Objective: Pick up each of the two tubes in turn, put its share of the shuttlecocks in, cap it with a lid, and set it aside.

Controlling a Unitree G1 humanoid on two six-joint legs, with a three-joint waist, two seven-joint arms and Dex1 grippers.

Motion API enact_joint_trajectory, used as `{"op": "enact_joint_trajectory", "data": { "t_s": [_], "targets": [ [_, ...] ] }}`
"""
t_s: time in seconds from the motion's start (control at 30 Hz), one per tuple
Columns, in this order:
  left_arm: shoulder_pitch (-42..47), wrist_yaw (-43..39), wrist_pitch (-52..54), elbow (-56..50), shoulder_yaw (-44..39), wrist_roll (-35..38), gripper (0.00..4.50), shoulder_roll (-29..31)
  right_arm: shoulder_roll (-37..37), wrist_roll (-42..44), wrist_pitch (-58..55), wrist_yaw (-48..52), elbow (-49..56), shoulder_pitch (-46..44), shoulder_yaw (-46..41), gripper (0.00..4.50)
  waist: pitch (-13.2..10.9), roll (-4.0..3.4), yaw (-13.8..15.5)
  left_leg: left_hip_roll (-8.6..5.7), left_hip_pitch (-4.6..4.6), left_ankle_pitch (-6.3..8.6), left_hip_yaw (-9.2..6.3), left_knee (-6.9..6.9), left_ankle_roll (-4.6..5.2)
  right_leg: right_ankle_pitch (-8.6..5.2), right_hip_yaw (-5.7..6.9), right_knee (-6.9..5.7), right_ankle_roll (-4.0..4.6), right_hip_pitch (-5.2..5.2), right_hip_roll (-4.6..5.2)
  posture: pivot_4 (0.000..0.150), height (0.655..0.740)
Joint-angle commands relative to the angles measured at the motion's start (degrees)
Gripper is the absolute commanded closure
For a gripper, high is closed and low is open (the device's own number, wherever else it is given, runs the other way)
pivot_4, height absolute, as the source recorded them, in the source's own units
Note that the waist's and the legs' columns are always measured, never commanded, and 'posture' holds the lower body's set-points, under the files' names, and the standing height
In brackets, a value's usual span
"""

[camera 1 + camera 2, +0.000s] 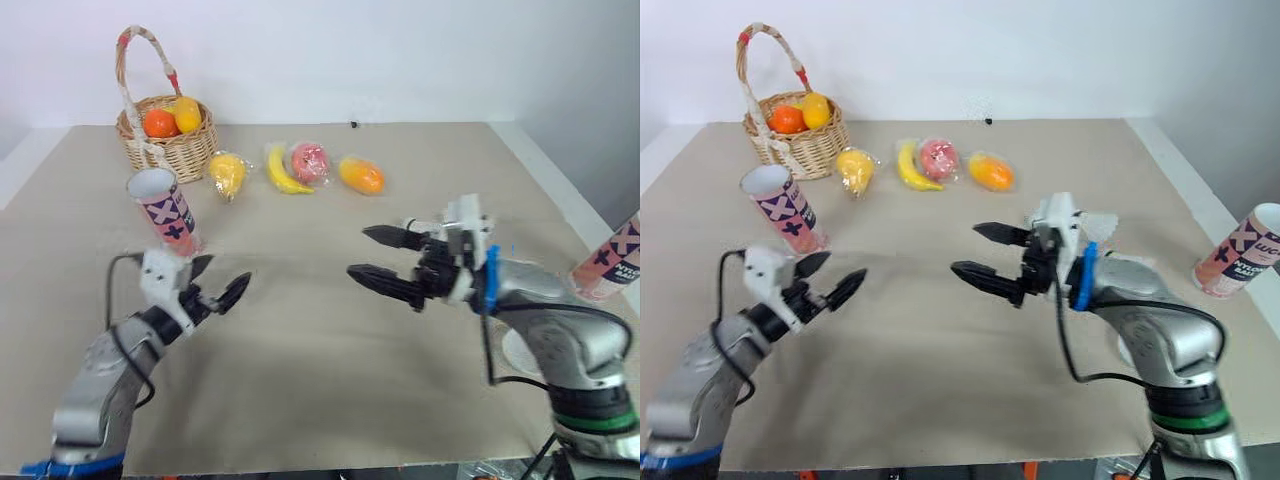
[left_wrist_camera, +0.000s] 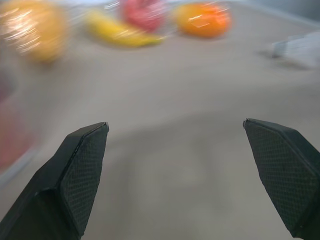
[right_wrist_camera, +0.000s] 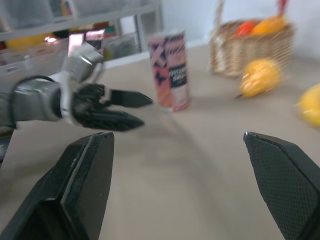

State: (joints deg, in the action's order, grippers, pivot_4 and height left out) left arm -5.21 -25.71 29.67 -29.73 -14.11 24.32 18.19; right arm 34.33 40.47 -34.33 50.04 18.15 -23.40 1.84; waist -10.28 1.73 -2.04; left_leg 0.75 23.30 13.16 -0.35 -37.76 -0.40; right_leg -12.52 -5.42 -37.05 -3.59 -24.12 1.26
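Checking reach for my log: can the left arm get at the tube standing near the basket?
Probably yes: the left end effector is open and empty, hovering close to the upright tube, with only bare table between them.

Rightward from the standing tube (image 1: 165, 212), I have my right gripper and arm in the way to the second tube (image 1: 612, 260). Behind the standing tube, the basket (image 1: 170, 140) and a row of wrapped fruit (image 1: 308, 160) block the way.

You see a basket (image 1: 170, 148) of fruit (image 1: 160, 122) far past the left gripper (image 1: 227, 272). A lemon (image 1: 227, 173), banana (image 1: 282, 172), apple (image 1: 309, 160) and mango (image 1: 361, 175) lie beyond, between it and the right gripper (image 1: 358, 251).
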Motion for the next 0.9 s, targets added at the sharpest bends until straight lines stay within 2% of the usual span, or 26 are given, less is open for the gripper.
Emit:
{"op": "enact_joint_trajectory", "data": {
  "t_s": [0.03,0.13,0.23,0.5,0.7,0.9],
  "targets": [
    [-3.84,5.03,-5.73,-4.21,-4.43,-1.54,0.0,-2.99,-1.74,-2.66,3.35,1.91,-2.86,-3.03,1.42,0.07,0.01,0.03,0.05,0.0,-0.01,0.0,0.03,-0.01,0.0,0.01,-0.02,0.01,-0.02,-0.01,0.02,0.15,0.7298],
    [-5.67,8.69,-8.7,-3.47,-6.86,-2.26,0.0,-5.59,-3.75,-4.3,4.75,2.58,-5.29,-4.6,2.6,0.07,0.03,0.09,-0.08,-0.02,-0.03,0.01,0.18,-0.09,-0.01,0.07,-0.07,0.07,-0.06,0.0,0.12,0.15,0.7298],
    [-5.22,9.09,-9.98,-0.08,-7.67,-2.3,0.0,-5.35,-5.35,-5.65,5.56,2.81,-6.21,-5.07,3.36,0.07,0.03,0.1,-0.03,0.01,-0.03,0.0,0.13,-0.15,0.0,0.1,0.03,0.06,0.09,0.01,0.04,0.15,0.7298],
    [3.97,7.16,-13.19,13.45,-6.78,-3.41,0.0,-0.4,-7.14,-7.23,6.29,0.89,-3.66,-2.33,3.21,0.07,0.04,0.12,-0.18,0.19,-0.06,-0.01,0.02,-0.24,0.0,0.24,0.27,0.03,0.37,0.03,-0.26,0.15,0.7298],
    [13.64,7.1,-12.38,21.84,-3.49,-5.08,0.0,0.81,-6.8,-7.23,6.07,-1.4,-0.82,-0.05,1.87,0.07,0.05,0.15,-0.09,0.23,0.02,-0.01,-0.06,-0.24,-0.01,0.28,0.45,0.03,0.43,-0.01,-0.26,0.15,0.7298],
    [19.45,7.83,-12.81,27.69,-2.38,-6.15,0.0,1.67,-6.42,-7.03,5.46,-2.98,1.53,1.6,0.98,0.07,0.05,0.15,-0.4,0.27,0.01,0.0,-0.04,-0.22,-0.01,0.31,0.49,0.03,0.48,-0.03,-0.26,0.15,0.7298]
  ]
}}
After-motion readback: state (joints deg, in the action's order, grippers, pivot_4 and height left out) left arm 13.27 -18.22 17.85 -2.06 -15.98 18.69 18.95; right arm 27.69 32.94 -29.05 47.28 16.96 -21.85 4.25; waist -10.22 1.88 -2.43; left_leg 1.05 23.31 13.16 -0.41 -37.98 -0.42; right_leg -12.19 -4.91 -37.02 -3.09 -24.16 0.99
